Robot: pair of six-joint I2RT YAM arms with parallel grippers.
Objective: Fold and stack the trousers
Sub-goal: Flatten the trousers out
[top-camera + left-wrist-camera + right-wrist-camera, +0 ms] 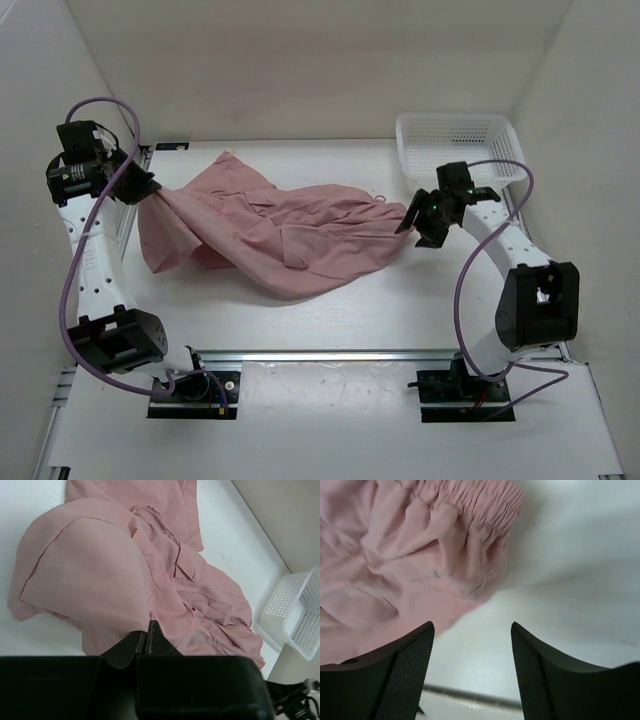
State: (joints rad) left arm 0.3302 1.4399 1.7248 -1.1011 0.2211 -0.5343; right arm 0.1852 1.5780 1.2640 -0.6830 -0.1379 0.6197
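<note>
The dusty-pink trousers lie crumpled across the middle of the table, stretched from left to right. My left gripper is shut on their left edge, and the cloth hangs lifted from it; in the left wrist view the pink fabric drapes over the closed fingertips. My right gripper stands open at the trousers' right end. In the right wrist view the gathered elastic band lies just ahead of the open gripper, with bare table between the fingers.
A white plastic mesh basket stands at the back right, close behind the right arm; it also shows as the basket in the left wrist view. White walls enclose the table on three sides. A metal rail runs along the near edge.
</note>
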